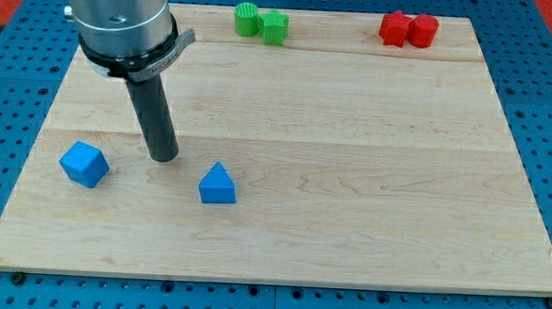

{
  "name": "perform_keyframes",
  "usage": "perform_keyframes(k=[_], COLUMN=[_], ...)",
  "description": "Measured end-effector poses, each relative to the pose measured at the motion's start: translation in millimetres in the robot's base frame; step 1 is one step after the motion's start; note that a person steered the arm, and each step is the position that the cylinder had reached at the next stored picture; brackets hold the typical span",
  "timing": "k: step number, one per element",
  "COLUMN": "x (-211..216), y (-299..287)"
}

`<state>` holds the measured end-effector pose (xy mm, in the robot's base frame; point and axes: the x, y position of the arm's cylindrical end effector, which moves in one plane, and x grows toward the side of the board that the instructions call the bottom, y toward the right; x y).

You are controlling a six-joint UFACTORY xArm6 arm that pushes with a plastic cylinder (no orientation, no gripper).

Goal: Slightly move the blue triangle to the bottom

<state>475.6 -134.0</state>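
The blue triangle (218, 185) lies on the wooden board (350, 177) in the lower left part of the view. My tip (163, 155) rests on the board just up and to the left of the triangle, a short gap apart from it. A blue cube (84, 163) lies to the left of my tip, near the board's left edge.
Two green blocks (261, 23) sit together at the board's top edge, left of centre. Two red blocks (408, 30) sit together at the top right. A blue pegboard (15, 84) surrounds the board on all sides.
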Motion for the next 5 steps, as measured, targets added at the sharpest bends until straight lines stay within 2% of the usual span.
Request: perform_keyframes(k=[1,3,5], x=[5.3,20.2,20.2], y=[-18.1,-17.2,7.7])
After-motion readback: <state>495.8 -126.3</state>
